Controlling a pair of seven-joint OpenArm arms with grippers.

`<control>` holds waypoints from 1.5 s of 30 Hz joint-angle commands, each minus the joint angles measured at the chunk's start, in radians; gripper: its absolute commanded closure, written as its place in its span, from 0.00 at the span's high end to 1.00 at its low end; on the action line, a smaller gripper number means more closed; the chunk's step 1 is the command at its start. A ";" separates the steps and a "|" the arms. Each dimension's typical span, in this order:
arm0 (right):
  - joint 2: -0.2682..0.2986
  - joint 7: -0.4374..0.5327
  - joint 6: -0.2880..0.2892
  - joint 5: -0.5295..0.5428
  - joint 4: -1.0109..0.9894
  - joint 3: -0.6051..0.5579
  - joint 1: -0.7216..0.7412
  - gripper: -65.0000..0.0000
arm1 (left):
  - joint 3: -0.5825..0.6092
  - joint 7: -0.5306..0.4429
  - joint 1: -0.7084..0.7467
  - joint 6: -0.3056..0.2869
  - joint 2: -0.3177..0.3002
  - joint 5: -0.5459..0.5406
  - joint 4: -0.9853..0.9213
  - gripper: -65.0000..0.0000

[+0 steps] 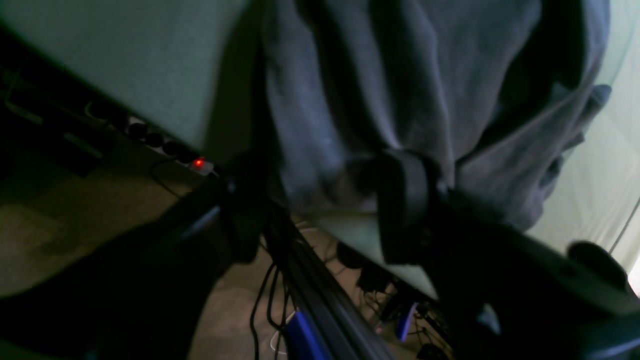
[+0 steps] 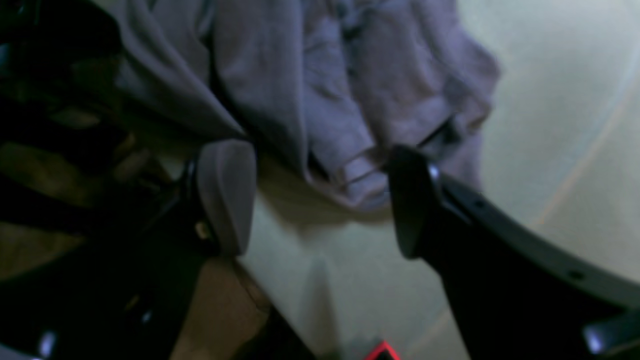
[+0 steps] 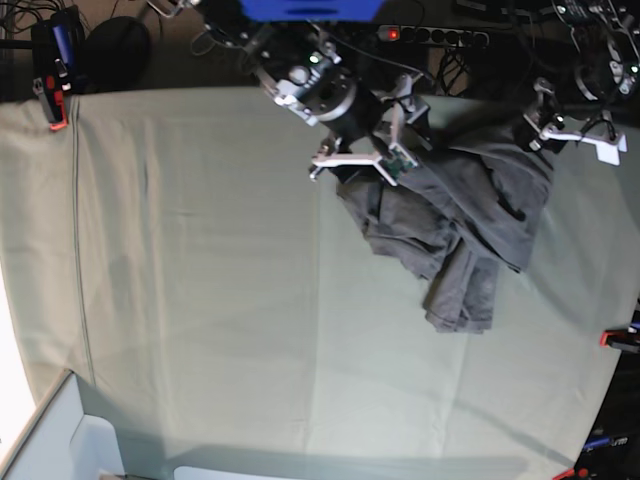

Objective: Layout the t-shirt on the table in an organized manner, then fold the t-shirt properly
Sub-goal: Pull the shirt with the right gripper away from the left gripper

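Up close, right gripper [image 2: 320, 195]: jaws spread wide, nothing between them. Pale pad of one finger [image 2: 227, 192] on the view's left, dark finger on the right; a bunched hem of the t-shirt [image 2: 320, 100] lies just beyond the gap, the dark fingertip at or very near the fabric (contact not clear, picture blurred).

Left gripper [image 1: 320, 200]: one dark finger [image 1: 407, 200] sits against a gathered fold of the t-shirt [image 1: 375, 85]; the other finger stands apart, not gripping.

Outward, base view: t-shirt [image 3: 455, 235] crumpled in a heap at the far right part of the table [image 3: 200, 280], one end trailing toward the near side. Right gripper [image 3: 362, 160] at the heap's far-left edge, left gripper [image 3: 545, 130] at its far-right edge. Table cloth pale green, creased; red clamp [image 3: 57, 120] at the far left corner, another [image 3: 618, 340] on the right edge. Power strip [image 3: 430, 35] with a red light behind the table.
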 commanded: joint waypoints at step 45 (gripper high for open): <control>0.206 0.063 0.001 0.321 0.402 1.014 -0.021 0.00 | -0.062 -0.002 0.002 -0.003 0.029 -0.015 0.226 0.54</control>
